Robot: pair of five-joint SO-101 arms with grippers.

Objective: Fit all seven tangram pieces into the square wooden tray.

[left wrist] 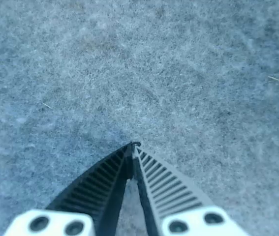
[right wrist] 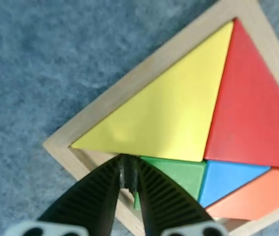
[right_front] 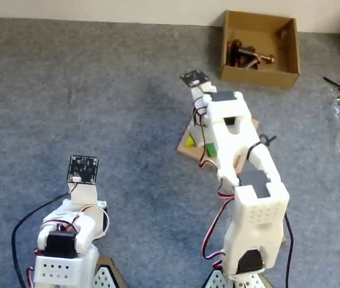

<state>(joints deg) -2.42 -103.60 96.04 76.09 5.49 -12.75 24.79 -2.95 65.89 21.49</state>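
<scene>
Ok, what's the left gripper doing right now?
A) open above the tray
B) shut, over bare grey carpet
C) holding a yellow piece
B: the left gripper has its fingers pressed together at the tips with nothing between them, and the grey carpet lies bare beneath it.

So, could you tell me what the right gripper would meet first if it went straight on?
Probably the yellow triangle lying in the tray: the right gripper has its shut tips right at that piece's edge, though their height above it is unclear.
</scene>
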